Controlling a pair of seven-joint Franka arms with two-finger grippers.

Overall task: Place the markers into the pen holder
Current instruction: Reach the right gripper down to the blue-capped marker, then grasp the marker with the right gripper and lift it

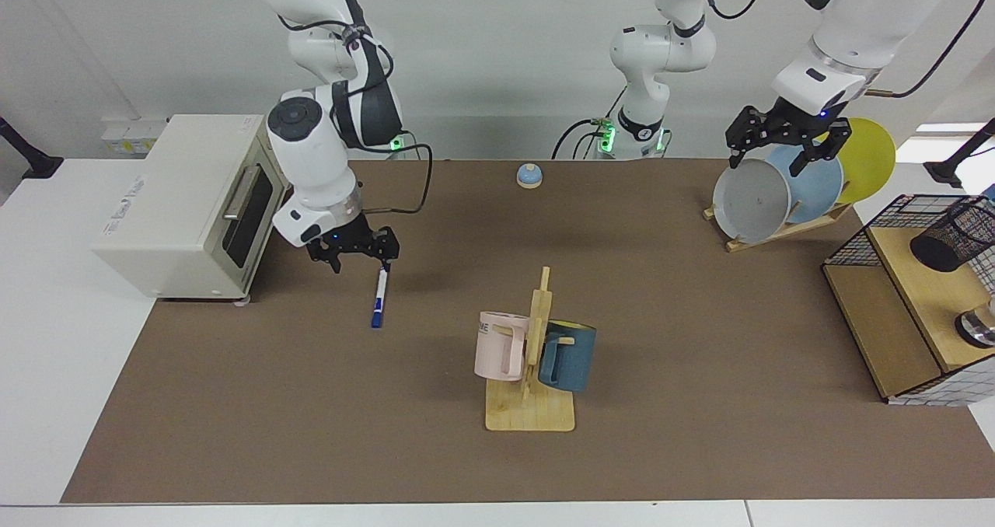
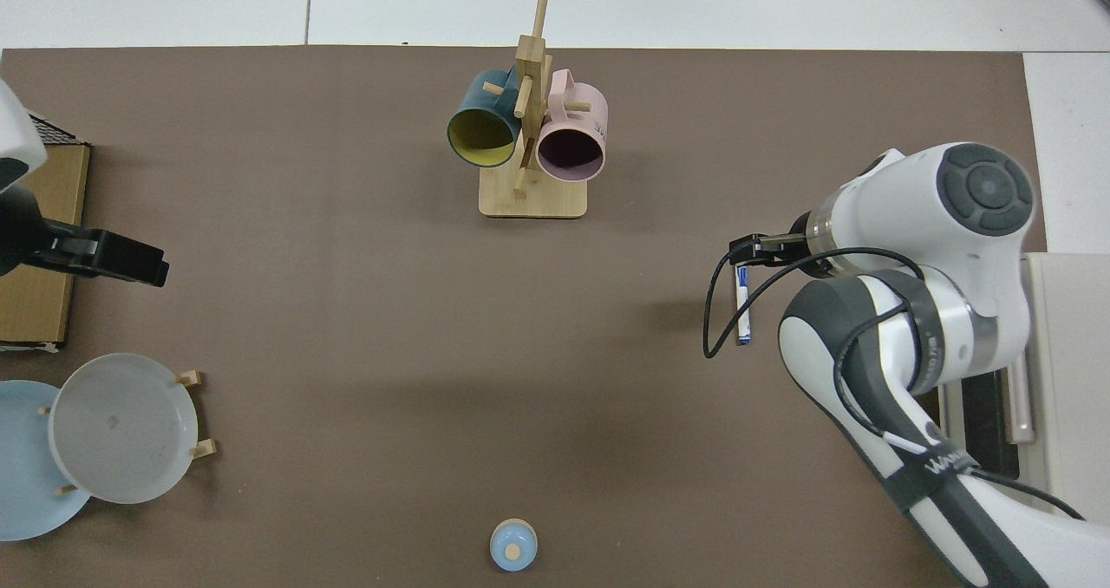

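Note:
The marker (image 1: 378,300), white with a blue cap, lies flat on the brown mat; from above the marker (image 2: 742,312) is partly covered by the arm. My right gripper (image 1: 361,264) hangs open well above the marker's far end, holding nothing. The right arm and its gripper show in the top view. The pen holder (image 1: 952,239), a black mesh cup, sits tilted on the wooden shelf at the right edge. My left gripper (image 1: 783,154) waits open, high above the plate rack.
A white toaster oven (image 1: 186,200) stands close beside the right arm. A wooden mug rack (image 1: 532,403) holds a pink mug (image 1: 500,346) and a blue mug (image 1: 569,354) at mid-table. Plates on a rack (image 1: 754,200), a small bell (image 1: 529,176) and a wire basket frame (image 1: 894,232) stand further off.

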